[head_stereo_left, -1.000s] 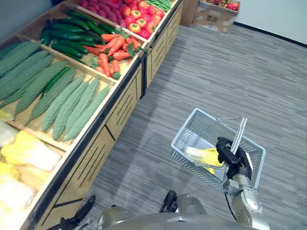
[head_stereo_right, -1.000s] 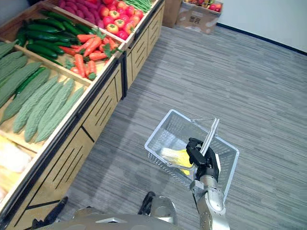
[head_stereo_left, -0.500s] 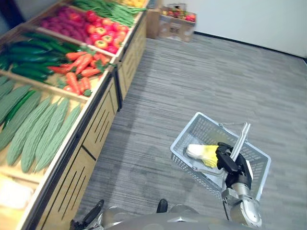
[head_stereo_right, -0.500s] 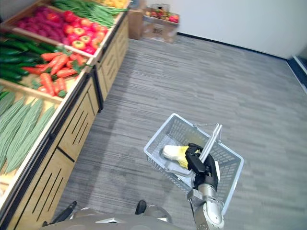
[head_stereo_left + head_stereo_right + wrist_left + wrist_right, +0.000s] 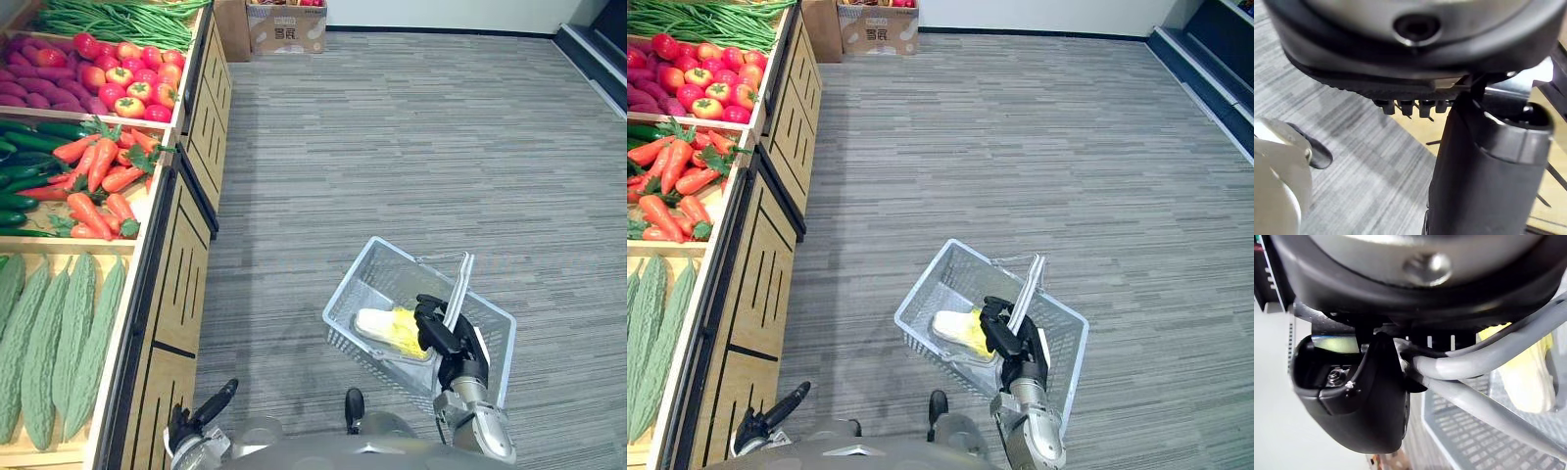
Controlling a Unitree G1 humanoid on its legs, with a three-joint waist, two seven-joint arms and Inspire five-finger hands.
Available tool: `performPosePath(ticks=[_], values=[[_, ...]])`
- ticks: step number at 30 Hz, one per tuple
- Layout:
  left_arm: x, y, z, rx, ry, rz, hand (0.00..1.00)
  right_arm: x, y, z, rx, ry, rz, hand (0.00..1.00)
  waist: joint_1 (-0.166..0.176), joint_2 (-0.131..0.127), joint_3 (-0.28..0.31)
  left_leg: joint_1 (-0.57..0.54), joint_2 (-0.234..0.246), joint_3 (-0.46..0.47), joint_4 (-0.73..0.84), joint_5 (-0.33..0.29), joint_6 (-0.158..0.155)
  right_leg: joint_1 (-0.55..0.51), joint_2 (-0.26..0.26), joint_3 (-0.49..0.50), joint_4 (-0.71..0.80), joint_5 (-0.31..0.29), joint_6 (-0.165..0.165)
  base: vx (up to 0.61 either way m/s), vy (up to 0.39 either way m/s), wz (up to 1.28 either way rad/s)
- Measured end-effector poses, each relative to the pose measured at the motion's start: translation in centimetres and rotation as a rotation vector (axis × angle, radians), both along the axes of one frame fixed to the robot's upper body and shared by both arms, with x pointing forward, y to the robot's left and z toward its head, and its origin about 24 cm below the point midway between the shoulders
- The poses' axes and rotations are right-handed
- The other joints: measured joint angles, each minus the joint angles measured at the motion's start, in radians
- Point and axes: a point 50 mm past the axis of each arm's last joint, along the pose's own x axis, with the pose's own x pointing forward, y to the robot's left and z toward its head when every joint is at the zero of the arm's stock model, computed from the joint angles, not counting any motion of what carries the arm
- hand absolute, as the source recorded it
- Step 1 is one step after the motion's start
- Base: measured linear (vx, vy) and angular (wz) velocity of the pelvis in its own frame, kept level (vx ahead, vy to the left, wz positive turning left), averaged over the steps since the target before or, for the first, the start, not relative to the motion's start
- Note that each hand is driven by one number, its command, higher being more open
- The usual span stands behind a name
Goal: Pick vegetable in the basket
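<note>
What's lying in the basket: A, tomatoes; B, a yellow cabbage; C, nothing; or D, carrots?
B: a yellow cabbage lies in the basket, which the right robot hand holds.

The right hand (image 5: 1400, 289) looms dark and close, and its thumb (image 5: 1359, 401) hangs down thick and black beside the two grey handles (image 5: 1469, 363) of the basket (image 5: 1469, 445). Both bars come out from between the thumb and the palm, where the hand is wrapped round them, and they spread apart as they run across the basket's open top. Past them, down inside on the pale perforated plastic, lies a leafy vegetable (image 5: 1525, 377), yellow at one end and whitish at the other.
</note>
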Motion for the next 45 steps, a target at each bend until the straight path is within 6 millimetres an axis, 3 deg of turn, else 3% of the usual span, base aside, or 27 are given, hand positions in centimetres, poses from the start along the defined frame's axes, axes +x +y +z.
performPosePath(ticks=[7,15,19,23,27,31,33,38,39,43,45], values=[[0.6,-0.9,0.0,-0.003,-0.005,-0.093,1.00,1.3,1.2,0.1,0.019,-0.023,0.044,0.00,0.004,-0.005,-0.004,0.006,0.001,0.039,-0.036,0.011,-0.001,-0.007,0.008,0.039,-0.051,0.044,0.004,-0.01,0.000,-0.19],[0.0,0.3,0.1,0.023,0.007,-0.091,1.00,1.6,3.2,-0.8,0.021,0.011,0.134,0.00,0.022,-0.043,-0.027,0.015,-0.006,0.077,-0.042,0.010,0.001,-0.011,0.009,0.087,-0.085,0.082,0.010,-0.04,0.021,-0.18],[-0.6,0.9,0.1,0.043,0.025,-0.073,1.00,1.7,3.3,-0.8,0.019,0.009,0.143,0.00,0.036,-0.048,-0.026,0.013,-0.008,0.099,-0.014,-0.015,0.012,-0.017,0.010,0.117,-0.086,0.091,0.018,-0.06,0.030,-0.23],[-2.5,1.3,-0.1,0.044,0.070,-0.039,1.00,1.8,3.7,-0.7,0.021,0.005,0.164,0.00,0.036,-0.050,-0.025,-0.006,-0.001,0.130,0.053,-0.058,0.021,-0.022,0.009,0.144,-0.085,0.096,0.026,-0.06,0.053,-0.24],[-2.8,1.3,-0.1,0.045,0.073,-0.034,1.00,1.8,3.7,-0.8,0.021,0.010,0.164,0.00,0.037,-0.053,-0.024,-0.038,-0.002,0.133,0.114,-0.092,0.033,-0.034,0.006,0.145,-0.074,0.096,0.029,-0.02,0.059,-0.05],[-2.0,1.4,0.3,0.056,0.031,-0.040,1.00,1.4,3.6,-1.0,0.023,0.025,0.157,0.00,0.032,-0.058,-0.015,-0.049,-0.003,0.100,0.169,-0.124,0.044,-0.056,-0.002,0.111,0.042,0.031,0.038,0.02,0.067,0.25],[-1.1,1.5,0.7,0.068,-0.002,-0.054,1.00,1.0,3.4,-1.2,0.022,0.039,0.141,0.00,0.017,-0.066,-0.004,-0.056,-0.018,0.057,0.204,-0.143,0.057,-0.099,-0.019,0.073,0.203,-0.035,0.038,0.01,0.050,0.62],[-0.3,1.4,0.8,0.074,-0.017,-0.085,1.00,0.7,3.0,-1.3,0.019,0.049,0.126,0.00,0.001,-0.059,0.035,-0.024,-0.060,0.006,0.231,-0.173,0.099,-0.203,-0.068,0.043,0.508,-0.076,0.015,0.01,0.089,0.37],[-0.3,1.4,0.9,0.077,-0.018,-0.090,1.00,0.6,3.0,-1.3,0.019,0.049,0.123,0.00,-0.003,-0.061,0.036,-0.011,-0.065,-0.007,0.228,-0.177,0.107,-0.211,-0.079,0.034,0.531,-0.097,-0.008,0.11,0.036,0.32],[-0.8,1.8,0.9,0.089,0.000,-0.093,1.00,1.1,2.6,-1.0,0.014,0.033,0.106,0.00,0.002,-0.056,0.040,0.021,-0.059,-0.024,0.200,-0.186,0.110,-0.253,-0.068,-0.002,0.411,-0.109,0.002,0.17,-0.023,0.20],[-1.2,1.5,0.6,0.083,0.026,-0.100,1.00,1.7,2.5,-0.7,0.008,0.015,0.097,0.00,0.004,-0.040,0.058,0.083,-0.039,-0.029,0.161,-0.195,0.090,-0.267,-0.046,-0.006,0.242,-0.068,0.050,0.34,-0.128,0.15]])
